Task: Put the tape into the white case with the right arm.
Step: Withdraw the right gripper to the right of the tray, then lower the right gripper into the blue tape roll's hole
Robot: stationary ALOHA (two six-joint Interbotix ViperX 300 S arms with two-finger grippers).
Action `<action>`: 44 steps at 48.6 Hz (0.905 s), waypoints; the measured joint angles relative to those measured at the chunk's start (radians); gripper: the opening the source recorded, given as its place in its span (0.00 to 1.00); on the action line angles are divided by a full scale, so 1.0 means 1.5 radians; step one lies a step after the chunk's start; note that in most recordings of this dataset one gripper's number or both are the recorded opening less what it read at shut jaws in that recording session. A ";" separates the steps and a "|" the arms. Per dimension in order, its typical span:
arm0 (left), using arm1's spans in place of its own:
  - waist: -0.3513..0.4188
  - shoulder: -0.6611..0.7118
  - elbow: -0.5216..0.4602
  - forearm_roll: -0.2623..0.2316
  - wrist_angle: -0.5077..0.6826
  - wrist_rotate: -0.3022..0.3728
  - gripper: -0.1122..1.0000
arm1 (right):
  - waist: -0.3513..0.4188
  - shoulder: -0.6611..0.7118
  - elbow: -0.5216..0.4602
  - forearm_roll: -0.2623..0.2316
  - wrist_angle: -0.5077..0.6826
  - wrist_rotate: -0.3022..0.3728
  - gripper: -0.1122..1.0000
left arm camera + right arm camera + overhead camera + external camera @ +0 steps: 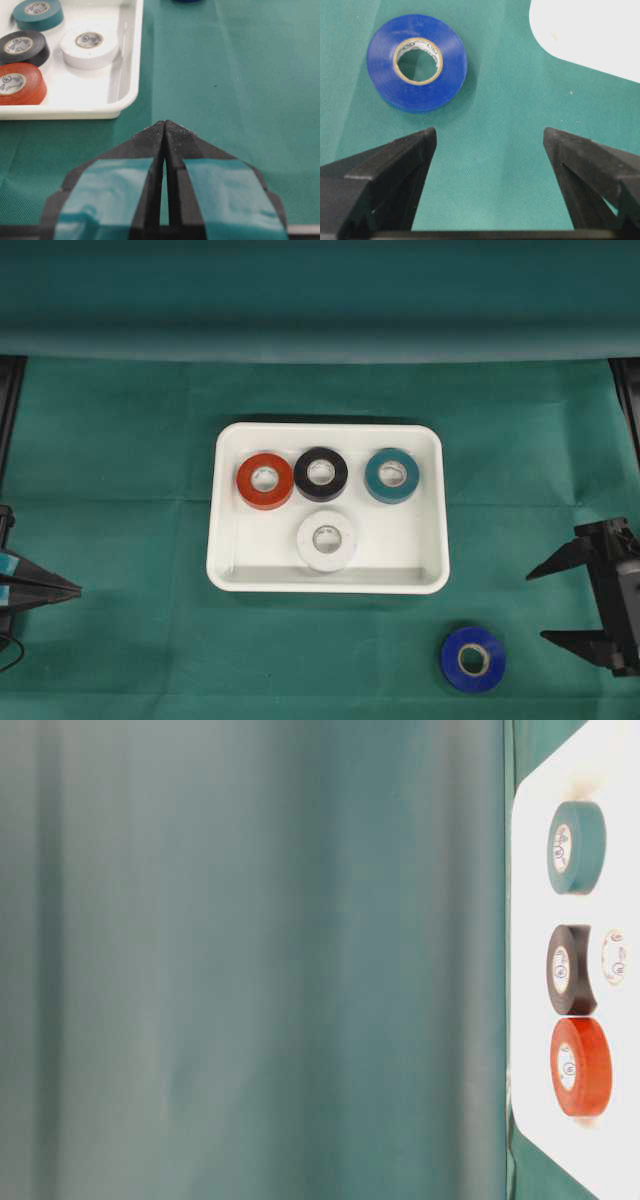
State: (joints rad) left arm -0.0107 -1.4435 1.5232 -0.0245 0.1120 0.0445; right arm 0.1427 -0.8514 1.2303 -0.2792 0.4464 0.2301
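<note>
While apart, R gripper (490,137) fingers face blue tape (417,62).

Lighting's soft and even from above, shadows barely there, just a thin dark edge under the blue tape (417,61). The white case (530,920) blows out to pure glare in the table-level view, and the green cloth (250,960) there is one big blur. Wrist views stay sharp enough
</note>
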 measured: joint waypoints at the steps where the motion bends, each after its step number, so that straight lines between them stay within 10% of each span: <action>1: 0.000 0.000 0.000 0.000 0.000 0.000 0.10 | 0.000 0.000 0.000 0.000 0.000 0.001 0.72; 44: 0.000 0.001 0.000 0.000 0.000 0.000 0.10 | 0.001 0.191 -0.078 0.000 -0.102 0.001 0.72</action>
State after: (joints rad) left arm -0.0107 -1.4419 1.5232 -0.0245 0.1120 0.0445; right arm 0.1442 -0.5645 1.1137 -0.2792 0.2930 0.2316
